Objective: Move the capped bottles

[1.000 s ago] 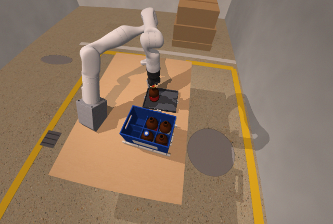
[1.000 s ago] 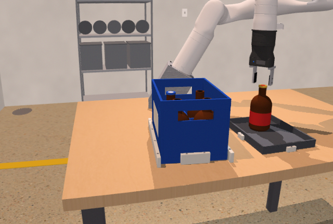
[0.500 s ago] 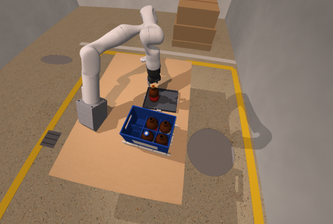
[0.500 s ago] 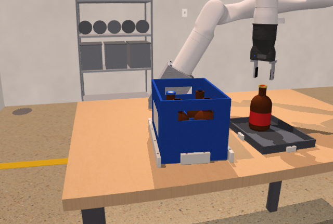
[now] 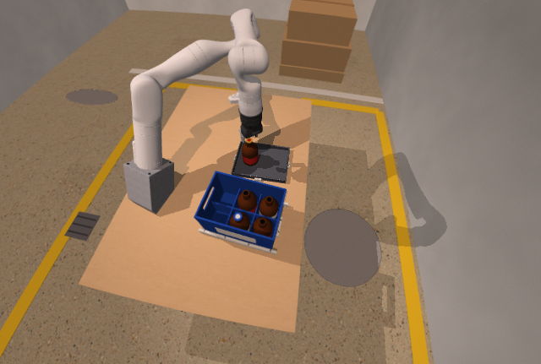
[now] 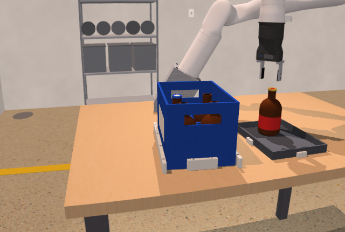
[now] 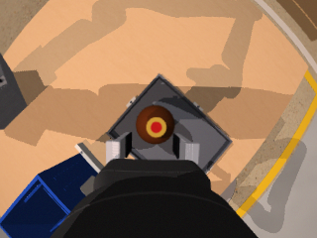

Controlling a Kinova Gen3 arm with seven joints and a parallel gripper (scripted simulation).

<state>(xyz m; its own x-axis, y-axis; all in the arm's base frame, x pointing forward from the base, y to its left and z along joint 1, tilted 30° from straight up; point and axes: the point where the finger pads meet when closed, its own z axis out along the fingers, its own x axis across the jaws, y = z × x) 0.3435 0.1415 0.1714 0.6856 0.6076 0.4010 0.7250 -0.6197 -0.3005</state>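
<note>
A brown bottle (image 5: 249, 154) (image 6: 269, 115) (image 7: 155, 127) with a red label and a red-and-yellow cap stands upright on the dark tray (image 5: 275, 163) (image 6: 301, 143) (image 7: 205, 135). My gripper (image 5: 249, 136) (image 6: 269, 77) (image 7: 152, 141) hangs straight above its cap, open and empty, clear of the bottle. The blue crate (image 5: 204, 203) (image 6: 200, 140) (image 7: 47, 212) holds one bottle with a white-and-blue cap (image 5: 237, 216) (image 6: 177, 97) and three open brown bottles (image 5: 247, 198) (image 5: 268, 204) (image 5: 262, 225).
The crate stands in front of the tray on the wooden table (image 5: 174, 263) (image 6: 111, 146). The arm's grey base (image 5: 148, 185) is left of the crate. Cardboard boxes (image 5: 319, 32) and a shelf (image 6: 118, 37) stand off the table.
</note>
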